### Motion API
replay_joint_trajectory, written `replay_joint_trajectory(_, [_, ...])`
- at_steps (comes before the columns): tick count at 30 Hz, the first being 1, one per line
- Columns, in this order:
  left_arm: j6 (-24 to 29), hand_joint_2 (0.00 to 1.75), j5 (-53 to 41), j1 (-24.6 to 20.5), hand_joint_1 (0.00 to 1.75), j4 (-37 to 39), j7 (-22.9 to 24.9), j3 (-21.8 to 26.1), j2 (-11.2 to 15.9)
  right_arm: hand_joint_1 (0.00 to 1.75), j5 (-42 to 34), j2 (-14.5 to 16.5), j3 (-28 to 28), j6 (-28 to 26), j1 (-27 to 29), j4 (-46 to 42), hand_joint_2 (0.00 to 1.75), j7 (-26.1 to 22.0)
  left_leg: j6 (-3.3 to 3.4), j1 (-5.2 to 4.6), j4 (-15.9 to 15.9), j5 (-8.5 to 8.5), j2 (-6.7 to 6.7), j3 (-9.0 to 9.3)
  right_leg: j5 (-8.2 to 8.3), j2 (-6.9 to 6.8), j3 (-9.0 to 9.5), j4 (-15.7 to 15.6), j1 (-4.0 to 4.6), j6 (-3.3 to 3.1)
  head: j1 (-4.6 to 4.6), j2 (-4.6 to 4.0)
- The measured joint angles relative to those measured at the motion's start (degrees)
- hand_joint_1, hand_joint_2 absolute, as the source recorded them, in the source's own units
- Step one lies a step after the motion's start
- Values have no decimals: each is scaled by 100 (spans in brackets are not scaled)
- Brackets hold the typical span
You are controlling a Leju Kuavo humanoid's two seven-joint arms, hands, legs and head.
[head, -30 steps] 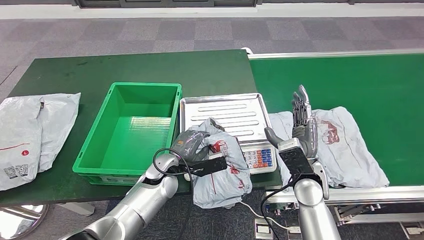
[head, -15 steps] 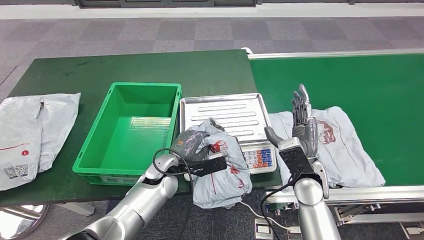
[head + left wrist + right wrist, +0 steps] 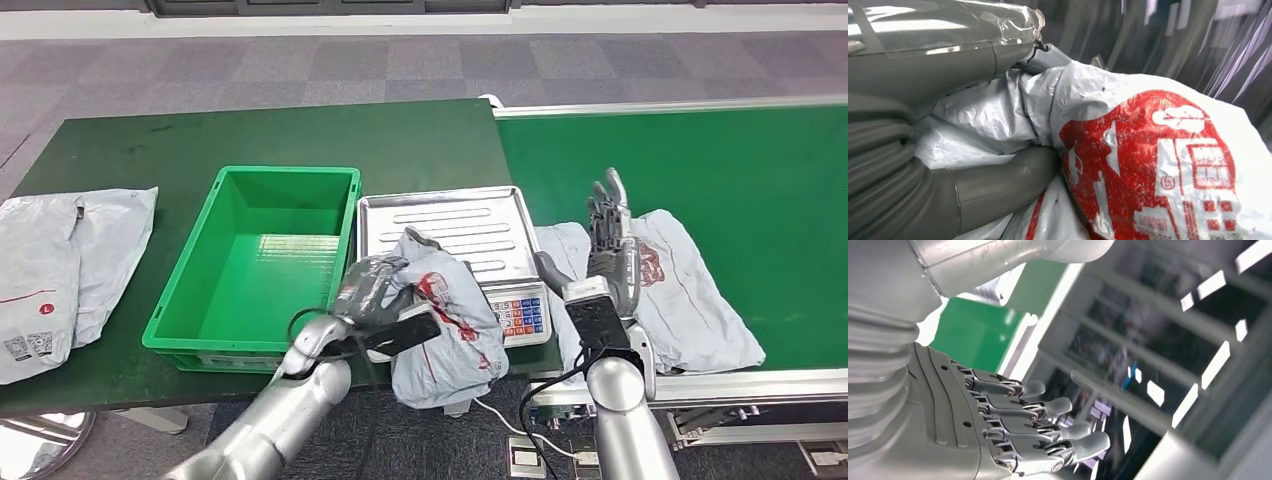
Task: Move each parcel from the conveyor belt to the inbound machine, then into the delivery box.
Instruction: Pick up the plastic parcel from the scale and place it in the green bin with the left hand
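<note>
Holding a parcel at the scale, with the box right beside it

Closest to me, my left hand (image 3: 372, 290) squeezes the crinkly grey plastic parcel with red print (image 3: 445, 320), fingers wrapped in its folds so it does not slip. It hangs over the near edge of the silver metal weighing machine with coloured keys (image 3: 470, 235), which I think is the inbound machine. Just left of that sits the green plastic delivery box (image 3: 255, 260), close by, so the next move should be short. My right hand (image 3: 610, 245) holds nothing, its fingers straight and spread over another flat grey parcel (image 3: 690, 300) on the green conveyor belt (image 3: 720, 160). Farther left, two more grey bags (image 3: 60, 265) lie on the dark green table (image 3: 300, 135).
</note>
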Motion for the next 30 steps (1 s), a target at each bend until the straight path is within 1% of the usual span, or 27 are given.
replay_joint_trajectory(1, [474, 175, 522, 243, 175, -779, -704, 96, 8, 0, -168, -74, 0, -146, 60, 29, 175, -87, 0, 2, 3, 2, -1, -19, 3, 2, -17, 1, 2, -1, 2, 0])
replay_joint_trajectory(2, [818, 175, 882, 397, 175, -1509, -1299, 183, 11, 0, -284, -147, 0, -233, 111, 63, 175, -150, 1, 4, 4, 4, -5, -37, 4, 0, -30, 2, 3, 1, 3, 0])
replay_joint_trajectory(3, [1023, 175, 1083, 446, 175, -2119, -1713, 262, 6, 0, -349, -211, 0, -277, 146, 95, 175, -187, 1, 3, 4, 3, -11, -44, 4, -4, -33, 2, 3, 2, 4, 0])
replay_joint_trajectory(4, [1093, 175, 1148, 467, 175, -2591, -1897, 338, 2, 0, -373, -255, 0, -291, 164, 121, 175, -207, 0, 1, 2, -2, -11, -38, 2, -4, -28, 1, 1, 2, 5, 0])
replay_joint_trajectory(7, [1051, 175, 1222, 663, 175, -3580, -1871, 480, 15, 0, -393, -328, 0, -394, 241, 154, 175, -214, -1, 1, 1, -13, 3, -22, -2, 6, -24, -2, 1, 0, 1, 0])
replay_joint_trajectory(9, [1019, 175, 1375, 754, 175, -3972, -1862, 498, 15, 0, -393, -383, 0, -524, 372, 122, 175, -182, 0, 4, 1, -11, -7, -28, -4, -5, -25, -2, 3, -2, 1, 0])
replay_joint_trajectory(12, [996, 175, 1533, 790, 175, -4352, -1855, 528, 13, 0, -394, -441, 0, -610, 546, 54, 175, -161, 0, 4, 0, -10, -7, -28, -5, -8, -23, -1, 3, -3, 1, 0])
replay_joint_trajectory(17, [995, 175, 1649, 831, 175, -4693, -1851, 596, 43, 0, -385, -462, 0, -604, 821, -180, 175, -161, 0, 4, 0, -10, -2, -27, -4, -3, -23, -1, 3, -3, 1, 0])
replay_joint_trajectory(19, [995, 175, 1406, 836, 175, -4730, -1851, 651, 58, 0, -358, -461, 0, -609, 936, -296, 175, -151, 0, 4, 0, -9, -4, -26, -4, -4, -22, -1, 3, -4, 1, 0])
replay_joint_trajectory(22, [992, 175, 816, 835, 175, -4576, -1851, 779, 59, 0, -301, -459, 0, -619, 1100, -463, 175, -153, 0, 4, 0, -9, -5, -27, -5, -4, -22, -1, 3, -4, 1, 0])
replay_joint_trajectory(24, [987, 175, 686, 835, 175, -4481, -1848, 841, 57, 0, -278, -457, 0, -620, 1175, -538, 175, -153, -1, 3, 0, -9, 1, -26, -4, -1, -25, -1, 2, -4, 1, 0])
replay_joint_trajectory(26, [974, 175, 516, 786, 175, -4330, -1655, 872, 61, 0, -258, -456, 0, -612, 1242, -604, 175, -152, 0, 3, 1, -9, 1, -25, -4, 0, -26, -3, 1, -3, 1, 0])
replay_joint_trajectory(27, [925, 175, 297, 702, 175, -4148, -1349, 878, 79, 0, -228, -454, 0, -590, 1271, -638, 175, -150, 1, 3, 1, -9, -4, -24, -4, -4, -26, -3, 1, -3, 2, 0])
replay_joint_trajectory(28, [818, 175, -22, 569, 175, -3882, -865, 879, 113, 0, -182, -450, 0, -551, 1292, -670, 175, -144, 1, 3, 1, -7, -8, -25, -5, -9, -24, -3, 2, -3, 2, 0])
replay_joint_trajectory(30, [492, 175, -721, 214, 175, -3210, 290, 879, 228, 0, -69, -423, 0, -446, 1305, -721, 175, -120, -5, 3, 0, -1, -10, -27, 0, -13, -25, -1, 2, -5, 3, 0])
